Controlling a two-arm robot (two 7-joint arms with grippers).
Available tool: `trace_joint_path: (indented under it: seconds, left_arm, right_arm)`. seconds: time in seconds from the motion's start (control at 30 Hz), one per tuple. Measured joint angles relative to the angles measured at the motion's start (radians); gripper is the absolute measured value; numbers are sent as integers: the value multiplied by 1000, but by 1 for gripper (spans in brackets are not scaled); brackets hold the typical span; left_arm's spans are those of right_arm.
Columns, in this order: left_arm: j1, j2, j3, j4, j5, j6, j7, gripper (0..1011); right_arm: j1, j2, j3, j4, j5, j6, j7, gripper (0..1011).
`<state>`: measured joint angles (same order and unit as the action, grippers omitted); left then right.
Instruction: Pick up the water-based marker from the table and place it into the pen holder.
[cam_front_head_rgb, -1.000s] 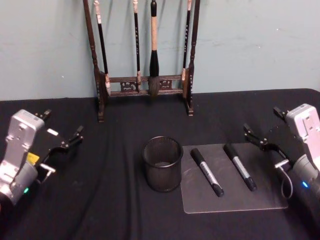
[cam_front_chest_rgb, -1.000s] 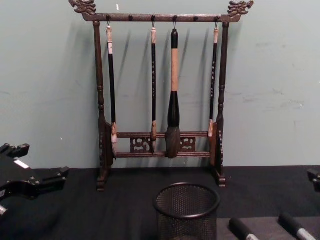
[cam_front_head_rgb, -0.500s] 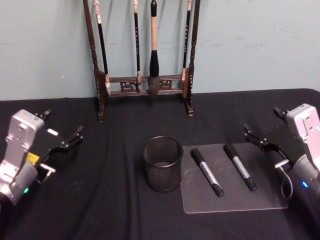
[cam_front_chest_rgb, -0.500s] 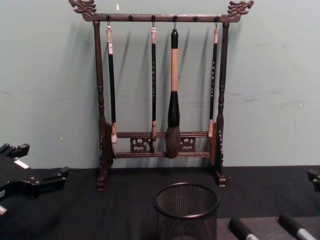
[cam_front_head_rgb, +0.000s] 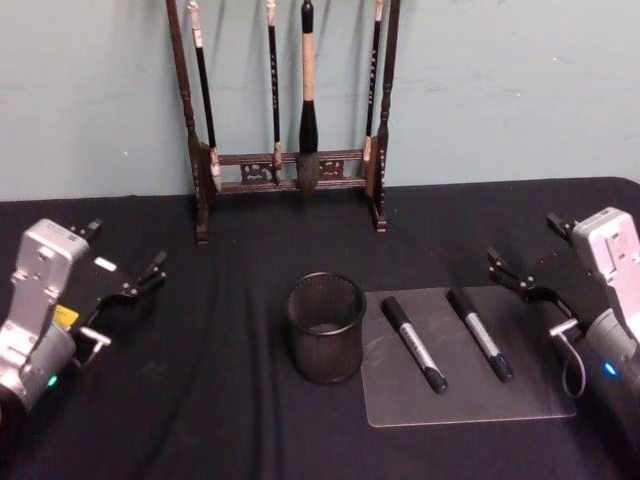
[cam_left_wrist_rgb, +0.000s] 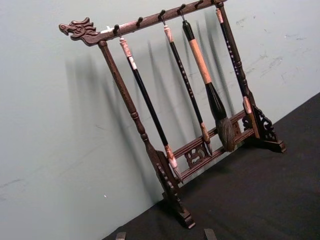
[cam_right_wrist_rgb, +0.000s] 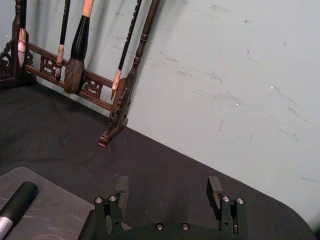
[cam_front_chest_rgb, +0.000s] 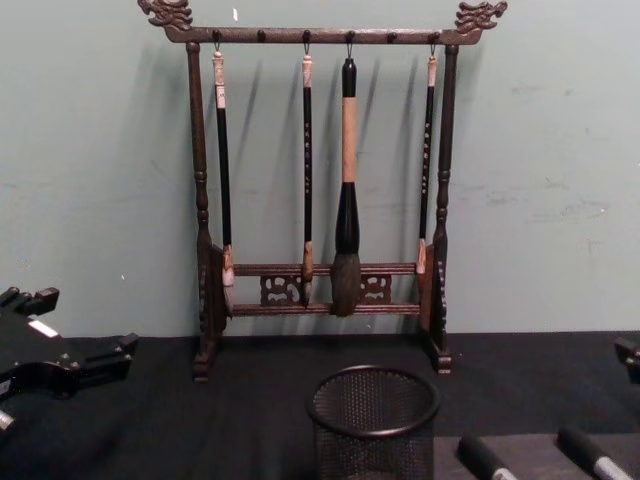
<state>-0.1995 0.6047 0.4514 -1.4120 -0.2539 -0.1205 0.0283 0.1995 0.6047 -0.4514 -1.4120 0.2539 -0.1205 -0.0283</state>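
Change: none since a second ago, both arms stay parked, the pick is not begun | left gripper (cam_front_head_rgb: 127, 246) at left bench edge, fingers wide, empty | right gripper (cam_front_head_rgb: 525, 241) at right edge, fingers wide, empty | marker (cam_front_head_rgb: 413, 343) and second marker (cam_front_head_rgb: 480, 334) lie on mat (cam_front_head_rgb: 520, 392), just right of holder (cam_front_head_rgb: 325, 328) | rack (cam_front_head_rgb: 290, 165) at back edge, well apart, blocks nothing

black-clothed table (cam_front_head_rgb: 220, 400), pen holder (cam_front_head_rgb: 325, 328), grey mat (cam_front_head_rgb: 470, 395), brush rack (cam_front_head_rgb: 260, 172)

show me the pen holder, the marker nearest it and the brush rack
pen holder (cam_front_head_rgb: 325, 352): head view, front mesh wall
nearer marker (cam_front_head_rgb: 413, 344): head view, mid barrel
brush rack (cam_front_head_rgb: 340, 157): head view, crossbar
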Motion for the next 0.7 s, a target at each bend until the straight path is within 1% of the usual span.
trace_joint_path:
  seconds: [0.2,0.23,0.27,0.3,0.4,0.43,0.47,0.57,0.6,0.63,0.7]
  left_arm:
    - [0,0,0,0,0,0,0,1009]
    - [0,0,0,0,0,0,0,1009]
    - [0,0,0,0,0,0,0,1009]
    - [0,0,0,0,0,0,0,1009]
    - [0,0,0,0,0,0,0,1009]
    - [0,0,0,0,0,0,0,1009]
    - [0,0,0,0,0,0,0,1009]
    - [0,0,0,0,0,0,0,1009]
    - [0,0,0,0,0,0,0,1009]
    - [0,0,0,0,0,0,0,1009]
    - [0,0,0,0,0,0,0,1009]
  right_arm:
    - [0,0,0,0,0,0,0,1002]
    - [-8,0,8,-14,6,4,2,1002]
    - [-8,0,8,-14,6,4,2,1002]
    - [-18,-1,17,-32,16,14,7,1002]
    - [-31,-7,31,-54,31,35,13,1002]
    - [-31,-7,31,-54,31,35,13,1002]
    - [-36,-17,39,-57,46,48,24,1002]
    - [-41,-29,47,-58,65,60,34,1002]
    - [-43,-39,54,-56,83,69,46,1002]
    - [-43,-39,54,-56,83,69,46,1002]
    - [-45,-61,66,-49,122,90,73,1002]
